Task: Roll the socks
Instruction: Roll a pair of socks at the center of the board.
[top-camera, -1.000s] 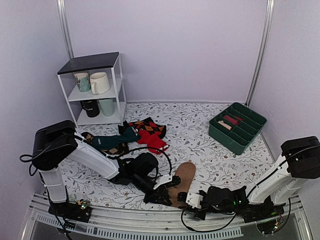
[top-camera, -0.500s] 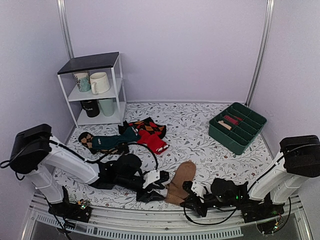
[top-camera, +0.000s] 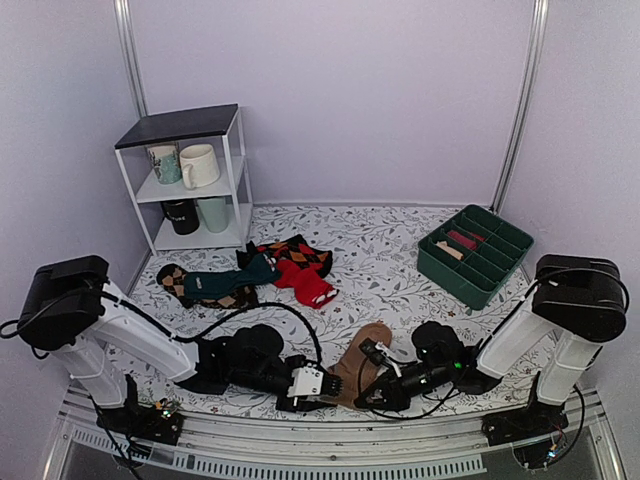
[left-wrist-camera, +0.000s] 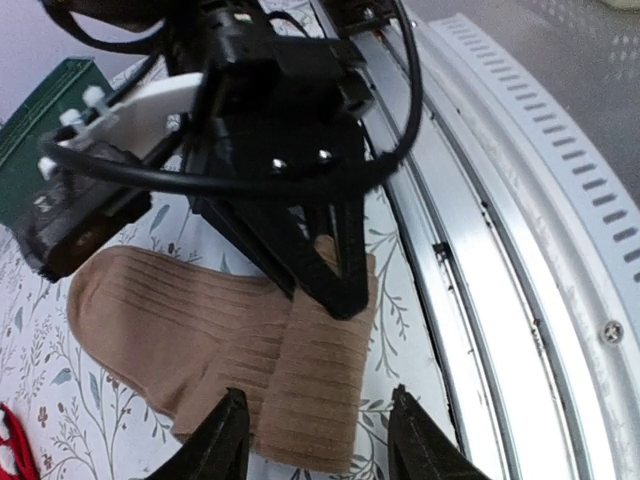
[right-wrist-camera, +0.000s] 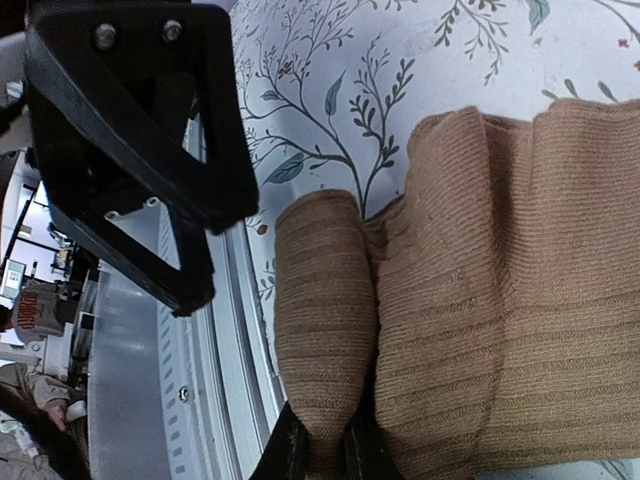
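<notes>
The tan-brown socks (top-camera: 365, 350) lie flat near the table's front edge, their near end folded over into a short roll (right-wrist-camera: 320, 300). My right gripper (right-wrist-camera: 325, 452) is shut on that folded end, pinching it from the side; in the top view it (top-camera: 374, 388) sits just right of the fold. My left gripper (left-wrist-camera: 318, 440) is open, with the folded end (left-wrist-camera: 315, 390) lying between its fingertips (left-wrist-camera: 228, 432) and touching neither. In the top view the left gripper (top-camera: 318, 384) sits at the socks' near-left side.
A red sock (top-camera: 305, 280) and dark teal and argyle socks (top-camera: 225, 285) lie at the back left. A white shelf with mugs (top-camera: 190, 180) stands in the far left corner and a green tray (top-camera: 475, 255) at the right. A metal rail (left-wrist-camera: 520, 250) runs along the near edge.
My left gripper has opened, let go of the socks and drawn back a little. My right gripper has stayed at the socks' folded near end and shut on it.
</notes>
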